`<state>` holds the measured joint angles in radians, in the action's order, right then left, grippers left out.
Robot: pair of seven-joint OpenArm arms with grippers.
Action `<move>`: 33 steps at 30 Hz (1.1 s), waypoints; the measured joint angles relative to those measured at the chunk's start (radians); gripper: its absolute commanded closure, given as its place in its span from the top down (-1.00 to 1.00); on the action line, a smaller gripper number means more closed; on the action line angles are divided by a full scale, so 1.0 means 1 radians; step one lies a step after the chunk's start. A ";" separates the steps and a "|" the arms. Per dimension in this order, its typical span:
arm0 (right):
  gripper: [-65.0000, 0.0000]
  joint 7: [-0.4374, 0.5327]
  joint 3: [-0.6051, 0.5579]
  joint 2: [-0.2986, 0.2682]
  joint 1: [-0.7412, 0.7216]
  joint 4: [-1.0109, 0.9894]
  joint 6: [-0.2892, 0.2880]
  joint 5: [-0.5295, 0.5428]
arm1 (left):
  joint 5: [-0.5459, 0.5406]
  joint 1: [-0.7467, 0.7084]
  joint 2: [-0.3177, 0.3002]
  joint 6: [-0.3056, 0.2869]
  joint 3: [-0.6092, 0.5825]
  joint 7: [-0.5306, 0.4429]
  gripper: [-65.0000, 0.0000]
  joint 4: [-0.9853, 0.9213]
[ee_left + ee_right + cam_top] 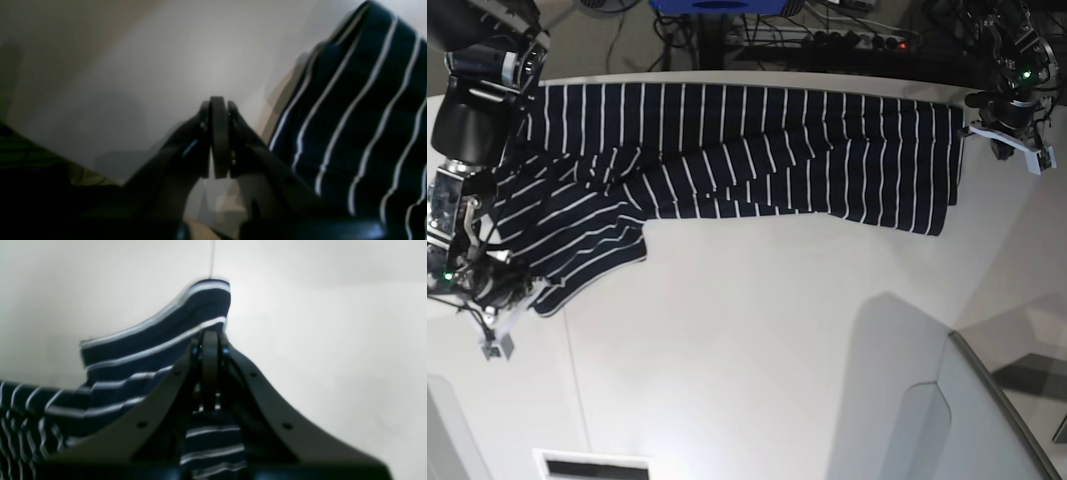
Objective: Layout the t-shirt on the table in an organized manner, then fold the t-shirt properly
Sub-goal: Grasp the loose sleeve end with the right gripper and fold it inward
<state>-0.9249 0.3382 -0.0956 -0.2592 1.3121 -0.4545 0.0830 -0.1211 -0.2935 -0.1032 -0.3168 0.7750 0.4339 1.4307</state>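
we see the t-shirt [727, 150] stretched along the table's [757, 340] far edge, one end bunched at the base view's left. right gripper [210, 340] is clamped on a striped hem; its arm hides the cloth below. left gripper [218, 113] is pressed together beside the shirt; it pinches no cloth.

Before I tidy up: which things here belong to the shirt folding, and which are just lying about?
Job:
- t-shirt
- table
- left gripper, shut
- right gripper, shut on shirt edge

Lying about:
- cables behind the table
- blue object
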 measured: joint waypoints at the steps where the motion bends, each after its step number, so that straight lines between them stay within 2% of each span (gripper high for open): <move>1: -1.00 -0.037 0.000 0.006 0.017 0.045 -0.002 -0.003 | 0.000 0.000 0.001 0.000 0.000 0.000 -1.00 0.000; 4: -1.00 -0.163 0.004 0.037 0.093 0.210 0.001 -0.014 | 0.000 -0.003 0.000 0.000 -0.003 0.001 -1.00 0.000; 7: -1.00 -0.235 0.005 0.071 0.141 0.362 -0.001 -0.009 | 0.000 -0.002 0.001 0.000 -0.005 0.001 -1.00 0.000; 14: -1.00 -0.333 0.002 0.150 0.306 0.619 -0.002 -0.004 | 0.003 0.011 0.001 0.000 -0.006 0.000 -1.00 0.000; 23: -1.00 -0.309 0.011 0.195 0.510 0.668 -0.002 0.019 | 0.008 0.011 -0.006 0.000 -0.006 0.000 -1.00 0.000; 27: -1.00 -0.254 0.010 0.196 0.588 0.667 -0.005 0.101 | 0.008 0.012 -0.016 0.000 -0.006 0.000 -1.00 0.000; 33: -1.00 -0.230 0.010 0.198 0.688 0.663 -0.002 0.097 | 0.008 0.013 -0.013 0.000 -0.006 0.001 -1.00 0.000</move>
<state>-1.1549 0.3485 0.1024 0.4286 1.9755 -0.4561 0.1799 -0.1131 -0.2802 -0.1165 -0.3168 0.7685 0.4347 1.4307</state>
